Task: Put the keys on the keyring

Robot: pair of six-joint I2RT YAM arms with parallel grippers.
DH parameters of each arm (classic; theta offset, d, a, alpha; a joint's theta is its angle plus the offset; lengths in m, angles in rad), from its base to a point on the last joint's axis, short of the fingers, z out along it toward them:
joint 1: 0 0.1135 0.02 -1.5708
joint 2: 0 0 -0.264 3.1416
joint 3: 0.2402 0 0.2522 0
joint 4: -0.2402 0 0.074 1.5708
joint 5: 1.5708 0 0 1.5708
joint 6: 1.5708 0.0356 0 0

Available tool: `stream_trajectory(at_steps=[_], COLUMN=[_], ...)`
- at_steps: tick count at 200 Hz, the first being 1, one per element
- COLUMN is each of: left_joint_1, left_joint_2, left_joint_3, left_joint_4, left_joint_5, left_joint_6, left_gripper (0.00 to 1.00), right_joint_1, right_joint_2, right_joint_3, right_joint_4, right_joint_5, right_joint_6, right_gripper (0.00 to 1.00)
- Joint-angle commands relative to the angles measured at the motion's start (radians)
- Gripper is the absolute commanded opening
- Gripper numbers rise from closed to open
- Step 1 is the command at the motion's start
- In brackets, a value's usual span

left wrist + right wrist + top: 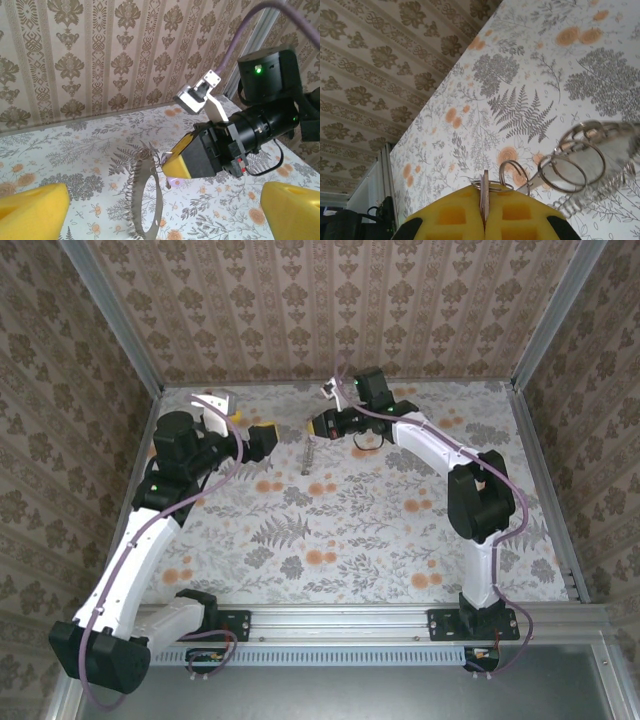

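Left gripper (164, 202) stands released, its two yellow foam pads (31, 210) spread wide with nothing but air between them; from above it sits toward the back of the flowered table (385, 540), pointed across at my other hand. Straight ahead of that gap the keyring (159, 210) hangs as a thin loop, seen nearly edge-on, with the keys (132, 190) running down its left side like a row of small silvery teeth. Whether the bottom of the loop touches the surface I cannot tell. To the right, my right gripper (175, 165) is clenched on the top of the bundle. In its own wrist view a thin flat bit of metal, one of the keys as far as I can judge, is pinched upright in the seam of its shut jaws. A few small split rings (570, 165) trail off from it toward the jagged chain.

As I judge it, the step in hand is moving the keyring with the right hand to let it go onto the table while the left stays nearly still. To do that well I should bring the loop down close to the table before the right jaws open, and keep the left hand clear of it. The loop dangles loosely, so a brush from a pad could set it swinging or twisting; the right grip is narrow and is about to open to release the keyring.
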Motion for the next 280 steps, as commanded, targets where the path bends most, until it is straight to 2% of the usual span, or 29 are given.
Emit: stream_trajectory(at_steps=[1,52,105,117,134,146,175,229,242,248,256,261,280], left_joint_1=[0.007,0.006,0.005,0.006,0.005,0.006,0.004,0.003,0.003,0.003,0.004,0.004,0.01], left_joint_2=[-0.013,0.006,-0.014,-0.02,-0.029,-0.03,-0.034,-0.061,-0.07,-0.077,-0.089,-0.097,-0.141], left_joint_3=[-0.017,-0.021,-0.037,-0.038,-0.043,-0.048,-0.052,-0.072,-0.082,-0.092,-0.114,-0.131,-0.228], left_joint_4=[-0.016,0.004,-0.007,-0.012,-0.013,-0.016,-0.021,-0.048,-0.057,-0.056,-0.045,-0.035,0.056], left_joint_5=[-0.01,0.008,-0.013,-0.013,-0.015,-0.016,-0.015,-0.051,-0.095,-0.134,-0.191,-0.237,-0.421], left_joint_6=[-0.023,-0.043,-0.043,-0.041,-0.043,-0.041,-0.045,-0.028,-0.016,-0.01,-0.004,0.001,0.034], left_gripper=[1.0,1.0,1.0,1.0,1.0,1.0,1.0,1.0,1.0,1.0,1.0,1.0,1.0], right_joint_1=[-0.014,-0.036,-0.037,-0.037,-0.036,-0.039,-0.045,-0.075,-0.088,-0.095,-0.108,-0.116,-0.149], right_joint_2=[-0.029,-0.105,-0.119,-0.131,-0.159,-0.184,-0.247,-0.402,-0.455,-0.482,-0.515,-0.535,-0.63], right_joint_3=[-0.095,-0.379,-0.505,-0.52,-0.549,-0.577,-0.642,-0.734,-0.754,-0.765,-0.78,-0.79,-0.824], right_joint_4=[0.086,0.227,0.305,0.305,0.305,0.307,0.317,0.315,0.301,0.295,0.284,0.278,0.256], right_joint_5=[-0.022,-0.007,-0.003,0.002,0.016,0.028,0.053,0.107,0.141,0.163,0.199,0.224,0.356], right_joint_6=[0.03,0.062,0.098,0.098,0.096,0.094,0.097,0.103,0.096,0.096,0.092,0.09,0.083], right_gripper=[0.0,0.0,0.0,0.09,0.3,0.39,0.51,0.64,0.72,0.83,0.87,0.98,1.0])
